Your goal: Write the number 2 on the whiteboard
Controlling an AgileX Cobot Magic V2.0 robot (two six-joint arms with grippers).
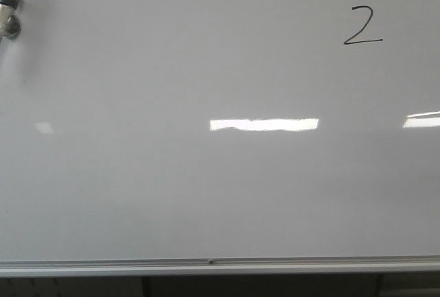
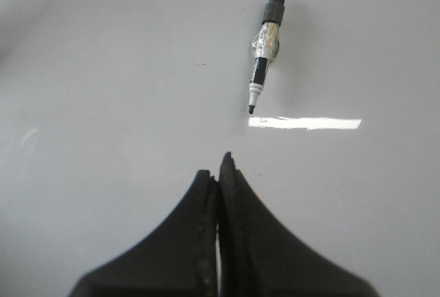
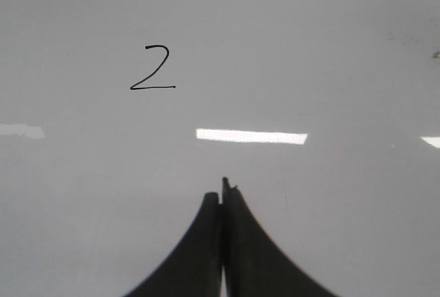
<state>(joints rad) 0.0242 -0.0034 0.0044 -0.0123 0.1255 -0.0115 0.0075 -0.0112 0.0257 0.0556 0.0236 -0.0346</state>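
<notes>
Toward the far right of the whiteboard (image 1: 220, 194), in the front view, sits the number 2 (image 1: 362, 25), a thin black digit with a curved top and a flat base stroke, complete as far as these pictures show. The marker (image 2: 265, 49) lies at the far left of the board, uncapped, well apart from the digit. In the left wrist view its long axis runs nearly in line with the left gripper (image 2: 220, 173), tip pointing back toward the jaws and cap end away, with a clear stretch of bare board between them. The left jaws are clenched together on nothing. The right gripper (image 3: 223, 190) is likewise pressed closed and empty, with the digit ahead of it and off to one side, not touching. I judge the writing done. If the marker needs picking up, the left arm is the nearer one, and its jaws would have to part first and close across the barrel.
</notes>
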